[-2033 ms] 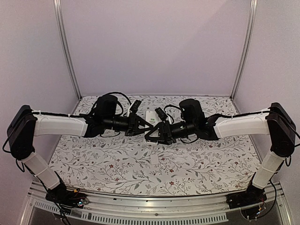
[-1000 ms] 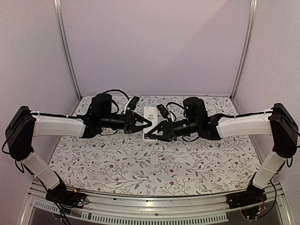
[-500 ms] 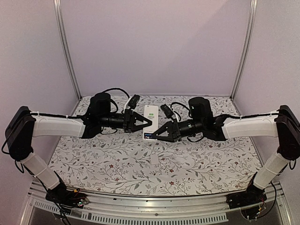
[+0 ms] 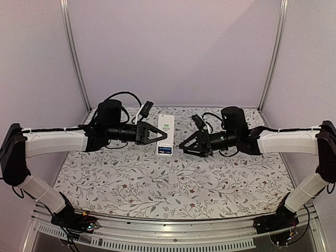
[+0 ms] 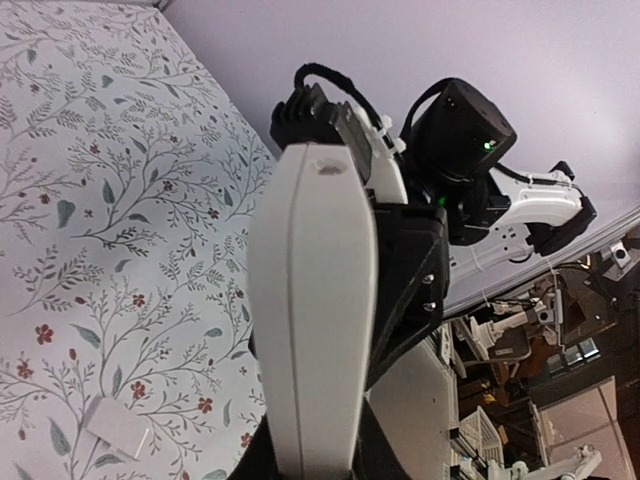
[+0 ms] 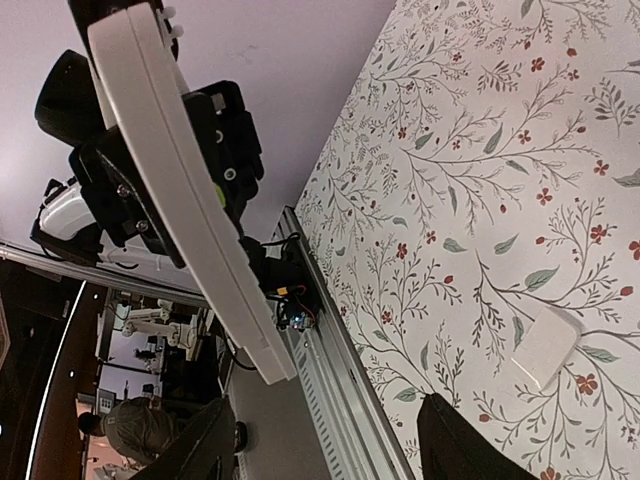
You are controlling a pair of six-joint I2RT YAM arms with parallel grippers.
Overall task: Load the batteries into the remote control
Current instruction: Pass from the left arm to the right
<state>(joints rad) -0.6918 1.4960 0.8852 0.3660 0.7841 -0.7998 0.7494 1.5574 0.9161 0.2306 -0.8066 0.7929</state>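
Note:
My left gripper point(image 4: 160, 137) holds the white remote control point(image 4: 165, 131) above the table's back middle, shut on its sides. In the left wrist view the remote point(image 5: 315, 320) rises long and edge-on from between the fingers of the left gripper point(image 5: 315, 462). A blue battery point(image 4: 166, 150) shows at the remote's near end; I cannot make out the blackish one. My right gripper point(image 4: 184, 145) hangs just right of the remote, apart from it, open and empty. The right wrist view shows the remote point(image 6: 190, 190) edge-on at upper left, beyond the right gripper point(image 6: 328, 412).
A small flat white cover piece point(image 4: 173, 179) lies on the flowered table point(image 4: 105, 178) nearer the front; it also appears as the cover piece point(image 5: 118, 428) and the cover piece point(image 6: 545, 345). Metal frame posts point(image 4: 73, 52) stand at the back corners.
My right gripper has opened and drawn back to the right, away from the remote's near end. The left arm has shifted a little left, still holding the remote.

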